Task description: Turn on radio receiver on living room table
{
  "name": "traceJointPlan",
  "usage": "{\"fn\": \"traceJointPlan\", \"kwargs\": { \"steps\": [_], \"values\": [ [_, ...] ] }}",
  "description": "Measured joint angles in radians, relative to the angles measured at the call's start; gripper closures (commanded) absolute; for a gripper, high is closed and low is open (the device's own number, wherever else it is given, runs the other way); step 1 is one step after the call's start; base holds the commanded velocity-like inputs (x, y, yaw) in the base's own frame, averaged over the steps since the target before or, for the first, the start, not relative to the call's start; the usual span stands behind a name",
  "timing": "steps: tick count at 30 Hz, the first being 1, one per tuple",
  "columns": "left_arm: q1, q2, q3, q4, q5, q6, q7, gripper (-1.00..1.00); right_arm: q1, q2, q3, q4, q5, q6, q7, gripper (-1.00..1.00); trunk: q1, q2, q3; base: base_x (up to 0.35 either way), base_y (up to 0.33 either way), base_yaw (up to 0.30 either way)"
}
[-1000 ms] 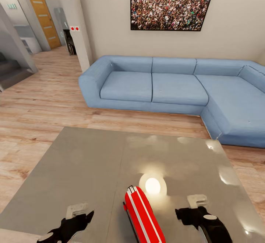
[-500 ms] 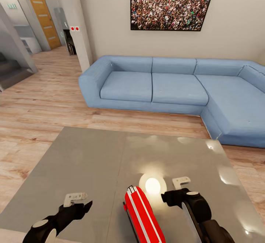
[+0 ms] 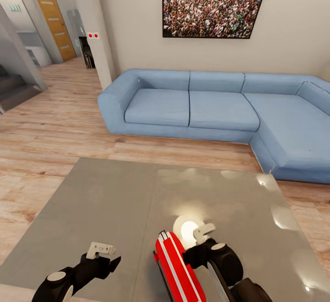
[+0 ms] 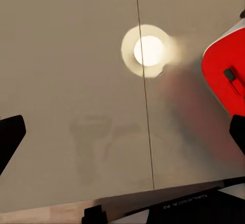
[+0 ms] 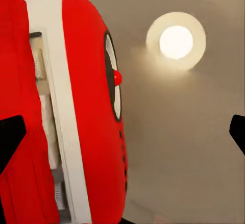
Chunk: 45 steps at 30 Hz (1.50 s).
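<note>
The radio receiver (image 3: 178,269) stood on edge on the table (image 3: 110,201). The right gripper (image 3: 198,242), jaws wide and empty, hung at its 3 o'clock; a sideways nudge risked toppling it. The left gripper (image 3: 101,256), equally spread and empty, posed no hazard.

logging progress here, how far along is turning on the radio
Done: the robot stands at the table with the radio receiver upright on its edge in front of it.
In hand: the right claw, open, sits close beside the radio's dial face; whether it touches is unclear. The left claw hovers open over bare tabletop.
Left: pressing the control. No green light shows on the dial.
</note>
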Motion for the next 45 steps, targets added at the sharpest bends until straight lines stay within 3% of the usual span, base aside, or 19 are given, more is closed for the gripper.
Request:
{"fn": "traceJointPlan", "kwargs": {
  "steps": [2,5,6,13,45],
  "values": [
    [0.0,0.0,0.0,0.0,-0.004,0.004,0.0,-1.0,0.0,0.017,0.024,0.001,0.0,0.0,-0.004,-1.0,0.0,0.0,0.0,0.0,0.0,0.0],
    [0.0,0.0,0.0,0.001,-0.007,0.007,0.0,-1.0,0.0,0.063,0.068,0.005,0.004,0.0,-0.013,-1.0,0.0,0.0,0.0,0.0,0.0,0.0],
    [0.0,0.0,0.0,0.001,-0.008,0.008,0.0,-1.0,0.0,0.089,0.084,0.008,0.007,0.0,-0.026,-1.0,0.0,0.0,0.0,0.0,0.0,0.0],
    [0.0,0.0,0.001,0.004,-0.009,0.008,0.002,-1.0,0.0,0.155,0.101,0.012,0.014,0.0,-0.077,-1.0,0.0,0.0,0.0,0.0,0.0,0.0],
    [-0.002,0.002,0.005,0.008,-0.003,0.005,0.003,-1.0,0.004,0.151,0.072,0.029,0.0,0.0,-0.081,-1.0,0.0,0.0,0.0,0.0,0.0,0.0]
  ]
}}
